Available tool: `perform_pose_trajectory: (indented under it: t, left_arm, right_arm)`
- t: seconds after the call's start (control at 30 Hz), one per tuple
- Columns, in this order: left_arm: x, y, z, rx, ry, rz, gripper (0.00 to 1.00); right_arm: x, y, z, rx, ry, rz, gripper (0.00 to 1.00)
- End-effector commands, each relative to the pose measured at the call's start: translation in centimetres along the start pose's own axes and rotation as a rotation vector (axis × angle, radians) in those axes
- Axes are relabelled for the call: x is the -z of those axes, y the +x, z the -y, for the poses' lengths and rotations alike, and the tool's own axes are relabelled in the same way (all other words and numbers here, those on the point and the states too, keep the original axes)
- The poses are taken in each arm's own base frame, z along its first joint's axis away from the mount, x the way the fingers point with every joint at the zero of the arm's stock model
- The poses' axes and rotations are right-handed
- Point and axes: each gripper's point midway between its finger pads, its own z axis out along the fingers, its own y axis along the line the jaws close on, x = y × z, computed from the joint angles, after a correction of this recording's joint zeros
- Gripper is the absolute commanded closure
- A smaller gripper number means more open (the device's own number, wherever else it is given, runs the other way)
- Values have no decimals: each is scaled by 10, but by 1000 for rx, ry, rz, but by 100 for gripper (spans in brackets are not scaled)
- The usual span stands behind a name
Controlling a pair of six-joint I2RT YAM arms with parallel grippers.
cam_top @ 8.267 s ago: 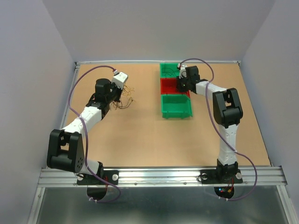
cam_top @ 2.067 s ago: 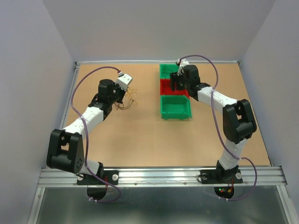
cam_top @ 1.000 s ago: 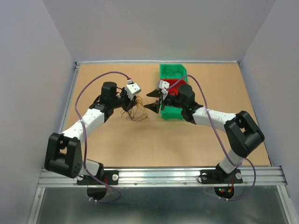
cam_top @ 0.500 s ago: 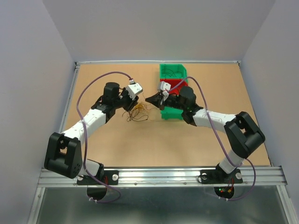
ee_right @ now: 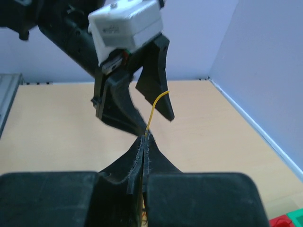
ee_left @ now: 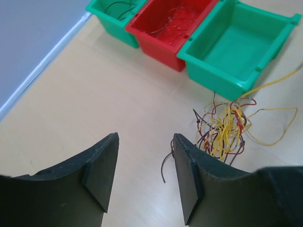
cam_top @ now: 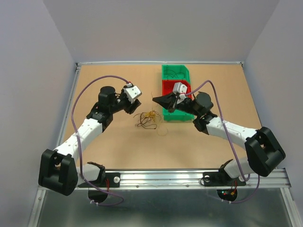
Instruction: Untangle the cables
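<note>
The cables (cam_top: 147, 119) hang as a small tangle of yellow, reddish and dark wires from my right gripper between the arms. They also show in the left wrist view (ee_left: 225, 135). My left gripper (cam_top: 129, 107) is open and empty, left of the tangle and apart from it (ee_left: 145, 139). My right gripper (cam_top: 155, 99) is above and right of the tangle. In the right wrist view it (ee_right: 144, 137) is shut on one yellow wire (ee_right: 156, 109) that sticks out past the tips. A yellow strand (ee_left: 277, 80) runs up from the tangle.
Three bins stand in a row behind the right gripper: a far green bin (cam_top: 175, 72) holding dark wires, a red bin (cam_top: 169, 85) holding reddish wires, and a near green bin (cam_top: 182, 113). One loose strand (cam_top: 162, 132) hangs right of the tangle. The table (cam_top: 118, 146) has raised edges.
My left gripper has let go of the tangle and moved a little to the right. My right gripper has moved up and left and shut on a yellow wire. The tangle now hangs from my right gripper.
</note>
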Motion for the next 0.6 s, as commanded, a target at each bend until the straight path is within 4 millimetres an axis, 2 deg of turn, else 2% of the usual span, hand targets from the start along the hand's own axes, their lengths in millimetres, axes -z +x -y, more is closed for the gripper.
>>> perform_pose_trajectory:
  t: [0.0, 0.2, 0.37, 0.47, 0.57]
  left_arm:
    - [7, -16, 39, -67, 202, 105, 37]
    - [26, -34, 76, -128, 363, 210, 37]
    - [40, -48, 97, -177, 431, 279, 34]
    - [39, -52, 103, -182, 445, 295, 33]
    - [26, -51, 102, -170, 424, 276, 33]
  right_arm:
    - [3, -31, -8, -24, -2, 103, 100]
    - [4, -53, -8, -94, 20, 161, 99]
    - [0, -55, -16, -110, -19, 169, 99]
    - [-7, -53, -20, -108, -40, 173, 99]
    - [-12, -54, -22, -106, -49, 187, 99]
